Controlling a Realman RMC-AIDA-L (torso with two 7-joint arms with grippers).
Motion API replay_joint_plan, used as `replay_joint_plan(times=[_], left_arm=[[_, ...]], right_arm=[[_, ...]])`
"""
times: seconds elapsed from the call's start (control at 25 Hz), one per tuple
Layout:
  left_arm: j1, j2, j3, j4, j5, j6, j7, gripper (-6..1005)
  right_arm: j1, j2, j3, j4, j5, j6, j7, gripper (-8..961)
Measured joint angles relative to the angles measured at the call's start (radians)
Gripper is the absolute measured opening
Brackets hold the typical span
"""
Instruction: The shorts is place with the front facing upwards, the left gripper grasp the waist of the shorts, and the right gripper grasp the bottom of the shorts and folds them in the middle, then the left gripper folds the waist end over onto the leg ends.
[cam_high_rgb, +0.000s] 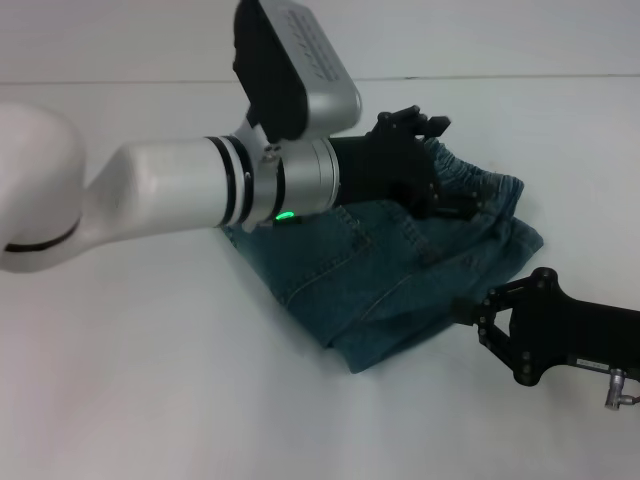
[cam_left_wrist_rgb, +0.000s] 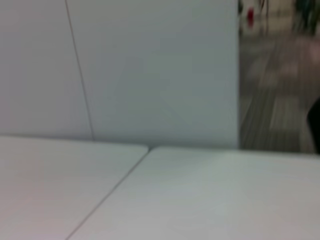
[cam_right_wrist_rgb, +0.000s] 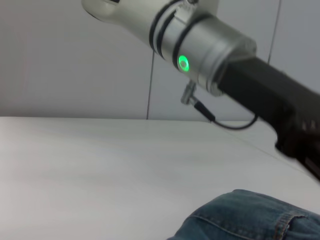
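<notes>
— Left gripper (cam_high_rgb: 432, 165), the black two-finger claw on its bulky rounded wrist: where do you have it?

— I see it in the head view reaching across the blue-green denim shorts (cam_high_rgb: 400, 270) to their far side, above the gathered, ruffled elastic waist of the shorts (cam_high_rgb: 480, 185). Its fingers are over the puckered band, spread and not pinched on it. The silver and white forearm covers the far-left part of the cloth.

— And the other one?

— Right gripper (cam_high_rgb: 465, 318), the black claw with small silver screws, sits low at the near-right edge of the shorts. Its fingertips touch the denim edge there; I cannot tell if they clamp it.

— How do the shorts lie?

— Bunched and doubled on the white tabletop (cam_high_rgb: 150, 380), stitched seams running across the upper layer, waistband away from me, a thick folded edge nearest me. In the right wrist view I get one corner of the denim with a seam, and the left arm with its green light above it. My left wrist camera shows tabletop, a pale wall panel (cam_left_wrist_rgb: 150, 70) and some of the blurred room beyond it.
</notes>
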Motion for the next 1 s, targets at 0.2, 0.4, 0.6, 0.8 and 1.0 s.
replay_joint_plan(times=[0.2, 0.4, 0.6, 0.8, 1.0], left_arm=[[0.083, 0.003, -0.222, 0.019, -0.066, 0.317, 0.039, 936], [0.213, 0.003, -0.483, -0.043, -0.064, 0.708, 0.227, 936], [0.317, 0.008, -0.77, -0.157, 0.069, 0.989, 0.408, 936], [0.403, 0.003, -0.941, -0.172, 0.258, 1.101, 0.48, 936], [0.436, 0.001, -1.024, -0.196, 0.385, 1.109, 0.519, 936]], right_arm=[[-0.004, -0.007, 0.015, -0.006, 0.007, -0.008, 0.023, -3], [-0.007, -0.012, 0.011, -0.026, 0.002, -0.033, 0.076, -3], [-0.052, -0.009, 0.013, -0.104, -0.024, -0.127, 0.109, -1], [-0.103, -0.002, 0.018, -0.211, -0.085, -0.249, 0.14, 61], [-0.127, 0.001, 0.048, -0.245, -0.137, -0.288, 0.178, 217]])
